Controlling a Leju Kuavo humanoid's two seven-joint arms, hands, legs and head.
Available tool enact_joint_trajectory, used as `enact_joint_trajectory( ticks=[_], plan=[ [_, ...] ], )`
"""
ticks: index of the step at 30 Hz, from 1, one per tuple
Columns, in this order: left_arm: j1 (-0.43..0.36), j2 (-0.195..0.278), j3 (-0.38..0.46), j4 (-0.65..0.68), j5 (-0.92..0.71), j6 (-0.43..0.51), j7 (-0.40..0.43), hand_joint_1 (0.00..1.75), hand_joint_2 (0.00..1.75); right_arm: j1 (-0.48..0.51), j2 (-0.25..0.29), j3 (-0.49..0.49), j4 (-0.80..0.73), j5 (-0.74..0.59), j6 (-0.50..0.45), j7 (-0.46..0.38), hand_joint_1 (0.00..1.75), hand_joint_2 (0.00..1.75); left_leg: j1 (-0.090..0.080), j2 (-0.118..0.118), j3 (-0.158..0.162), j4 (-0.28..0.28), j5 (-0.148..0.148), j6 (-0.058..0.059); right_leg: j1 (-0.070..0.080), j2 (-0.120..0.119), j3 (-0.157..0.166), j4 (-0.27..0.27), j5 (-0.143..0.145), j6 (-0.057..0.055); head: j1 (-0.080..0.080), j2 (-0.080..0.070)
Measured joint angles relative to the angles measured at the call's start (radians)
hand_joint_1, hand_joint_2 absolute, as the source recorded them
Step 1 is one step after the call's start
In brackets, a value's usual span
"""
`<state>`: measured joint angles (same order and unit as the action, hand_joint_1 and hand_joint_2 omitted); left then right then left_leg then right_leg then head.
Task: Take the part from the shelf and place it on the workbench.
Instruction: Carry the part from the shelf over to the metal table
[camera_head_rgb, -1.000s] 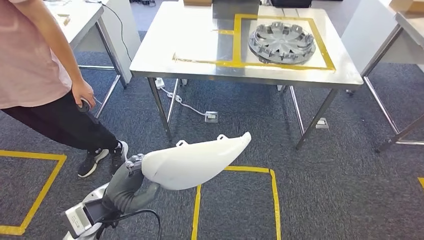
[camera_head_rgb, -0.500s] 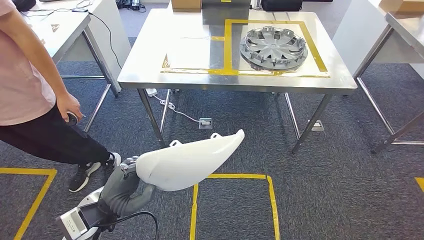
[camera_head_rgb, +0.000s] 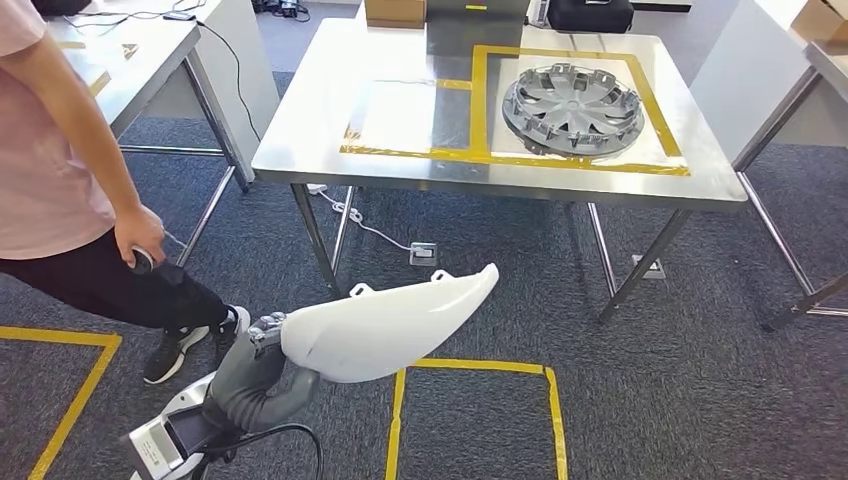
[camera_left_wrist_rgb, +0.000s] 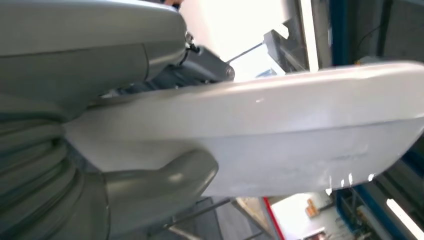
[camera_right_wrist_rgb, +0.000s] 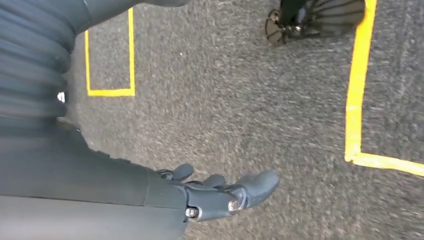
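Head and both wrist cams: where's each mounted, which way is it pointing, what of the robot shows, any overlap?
Head view: high on the body, facing forward and down at the workbench, a hubcap, carpet and a person; the left hand holds the white part.
Left wrist view: behind the left hand, close on the white part.
Right wrist view: on the hanging right arm, facing the carpet; right hand holds nothing.
Shared: head and left wrist views both show the white part.

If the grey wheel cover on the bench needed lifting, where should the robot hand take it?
Probably at the near rim of the wheel cover, coming from the bench's front edge. It lies flat as a broad disc, so only the thin raised edge offers the fingers a pinch.
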<state>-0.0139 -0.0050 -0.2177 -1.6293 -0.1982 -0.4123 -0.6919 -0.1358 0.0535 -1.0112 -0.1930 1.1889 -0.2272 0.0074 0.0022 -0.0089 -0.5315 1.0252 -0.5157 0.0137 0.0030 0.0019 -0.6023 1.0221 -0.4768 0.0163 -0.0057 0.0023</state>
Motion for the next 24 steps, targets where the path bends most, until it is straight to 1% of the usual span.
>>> enact_joint_trajectory(
  ticks=[1,3,4,5,6,8,9,10,11,13,14,15,17,18,19,20,21,23,24],
  plan=[
    [0.007,0.000,0.000,-0.004,-0.002,0.002,-0.001,1.75,1.75,0.001,0.000,0.002,0.000,0.002,-0.001,0.001,0.00,1.75,-0.001,0.000,0.005,0.002,0.000,-0.007,0.001,0.000,0.004,-0.003,-0.009,-0.006,0.001,0.000],
    [0.014,0.000,0.000,-0.010,-0.003,0.004,-0.002,1.75,1.75,0.005,0.000,0.005,0.000,0.004,-0.002,0.001,0.00,1.75,-0.002,0.000,0.012,0.014,-0.003,-0.018,-0.003,0.000,0.021,-0.013,0.006,-0.020,0.000,0.000],
    [0.014,0.000,0.000,-0.012,-0.004,0.005,-0.003,1.75,1.75,0.005,0.000,0.007,0.000,0.004,-0.002,0.000,0.00,1.75,-0.002,0.001,0.007,0.032,-0.012,-0.022,-0.005,0.000,0.033,-0.016,0.006,-0.025,-0.002,0.000],
    [0.014,0.000,0.000,-0.013,-0.004,0.006,-0.003,1.75,1.75,0.004,0.000,0.008,0.000,0.005,-0.002,0.000,0.00,1.75,-0.001,0.002,-0.009,0.064,-0.028,-0.026,-0.007,0.000,0.043,-0.018,0.004,-0.029,-0.005,0.000],
    [0.014,0.000,0.000,-0.013,-0.004,0.007,-0.003,1.75,1.75,0.003,0.000,0.010,0.000,0.006,-0.001,0.000,0.00,1.75,0.001,0.002,-0.037,0.112,-0.048,-0.031,-0.007,-0.001,0.050,-0.019,-0.001,-0.032,-0.009,0.000],
    [0.017,0.001,0.001,-0.011,-0.002,0.009,-0.003,1.75,1.75,0.004,0.000,0.011,0.000,0.010,0.000,0.001,0.00,1.75,0.002,0.002,-0.116,0.223,-0.094,-0.038,-0.007,-0.001,0.059,-0.019,-0.012,-0.035,-0.014,0.000],
    [0.020,0.003,0.001,-0.009,0.000,0.011,-0.003,1.75,1.75,0.006,0.000,0.012,0.000,0.013,0.001,0.001,0.00,1.75,0.003,0.002,-0.146,0.254,-0.101,-0.040,-0.007,0.000,0.066,-0.018,-0.019,-0.034,-0.015,0.000],
    [0.022,0.004,0.002,-0.007,0.002,0.014,-0.003,1.75,1.75,0.008,0.000,0.014,0.000,0.015,0.002,0.002,0.00,1.75,0.003,0.002,-0.161,0.253,-0.090,-0.040,-0.008,0.001,0.075,-0.018,-0.027,-0.034,-0.017,0.000],
    [0.024,0.006,0.004,-0.006,0.004,0.016,-0.003,1.75,1.75,0.010,0.000,0.014,0.000,0.016,0.001,0.003,0.00,1.75,0.004,0.003,-0.158,0.216,-0.057,-0.038,-0.008,0.001,0.087,-0.018,-0.037,-0.032,-0.019,0.000],
    [0.030,0.009,0.006,-0.005,0.007,0.021,-0.004,1.75,1.75,0.012,0.000,0.016,0.000,0.022,-0.007,0.006,0.00,1.75,0.003,0.003,-0.127,0.092,0.039,-0.029,-0.008,0.002,0.113,-0.017,-0.057,-0.026,-0.023,0.000],
    [0.032,0.010,0.006,-0.005,0.007,0.022,-0.004,1.75,1.75,0.012,-0.001,0.017,0.000,0.025,-0.013,0.009,0.00,1.75,0.001,0.004,-0.115,0.046,0.063,-0.023,-0.007,0.003,0.120,-0.017,-0.066,-0.021,-0.025,0.000],
    [0.034,0.011,0.006,-0.005,0.008,0.022,-0.004,1.75,1.75,0.012,-0.001,0.017,0.000,0.029,-0.018,0.013,0.00,1.75,-0.001,0.004,-0.108,0.019,0.079,-0.017,-0.006,0.002,0.125,-0.018,-0.074,-0.014,-0.027,0.000],
    [0.036,0.010,0.006,-0.006,0.008,0.022,-0.004,1.75,1.75,0.011,-0.002,0.019,0.000,0.034,-0.012,0.019,0.00,1.75,-0.002,0.003,-0.103,0.013,0.072,-0.001,-0.004,0.002,0.131,-0.016,-0.080,0.000,-0.026,0.000],
    [0.036,0.010,0.006,-0.007,0.009,0.022,-0.004,1.75,1.75,0.011,-0.002,0.021,0.000,0.037,-0.005,0.019,0.00,1.75,0.000,0.002,-0.096,0.011,0.075,0.006,-0.004,0.001,0.133,-0.008,-0.082,0.006,-0.025,0.000],
    [0.034,0.010,0.006,-0.008,0.009,0.022,-0.005,1.75,1.75,0.011,-0.002,0.024,0.000,0.040,0.002,0.018,0.00,1.75,0.002,0.001,-0.088,0.009,0.071,0.013,-0.005,0.002,0.127,0.014,-0.083,0.011,-0.023,0.000],
    [0.033,0.009,0.006,-0.008,0.009,0.022,-0.005,1.75,1.75,0.009,-0.002,0.027,0.000,0.043,0.006,0.017,0.00,1.75,0.003,0.001,-0.079,0.007,0.067,0.018,-0.006,0.001,0.107,0.052,-0.091,0.015,-0.020,0.000],
    [0.033,0.008,0.006,-0.009,0.009,0.022,-0.005,1.75,1.75,0.007,-0.002,0.030,0.000,0.045,0.006,0.019,0.00,1.75,0.004,0.002,-0.073,0.005,0.062,0.022,-0.008,0.001,0.072,0.111,-0.107,0.019,-0.017,0.000],
    [0.033,0.008,0.006,-0.009,0.007,0.022,-0.006,1.75,1.75,0.007,-0.002,0.033,0.000,0.049,0.004,0.023,0.00,1.75,0.004,0.002,-0.062,0.005,0.049,0.025,-0.009,0.001,-0.020,0.240,-0.159,0.026,-0.012,0.000],
    [0.033,0.008,0.006,-0.010,0.007,0.023,-0.006,1.75,1.75,0.009,-0.002,0.034,0.000,0.051,0.003,0.024,0.00,1.75,0.003,0.001,-0.054,0.005,0.042,0.026,-0.009,0.001,-0.056,0.277,-0.174,0.028,-0.010,0.000]
  ],
)
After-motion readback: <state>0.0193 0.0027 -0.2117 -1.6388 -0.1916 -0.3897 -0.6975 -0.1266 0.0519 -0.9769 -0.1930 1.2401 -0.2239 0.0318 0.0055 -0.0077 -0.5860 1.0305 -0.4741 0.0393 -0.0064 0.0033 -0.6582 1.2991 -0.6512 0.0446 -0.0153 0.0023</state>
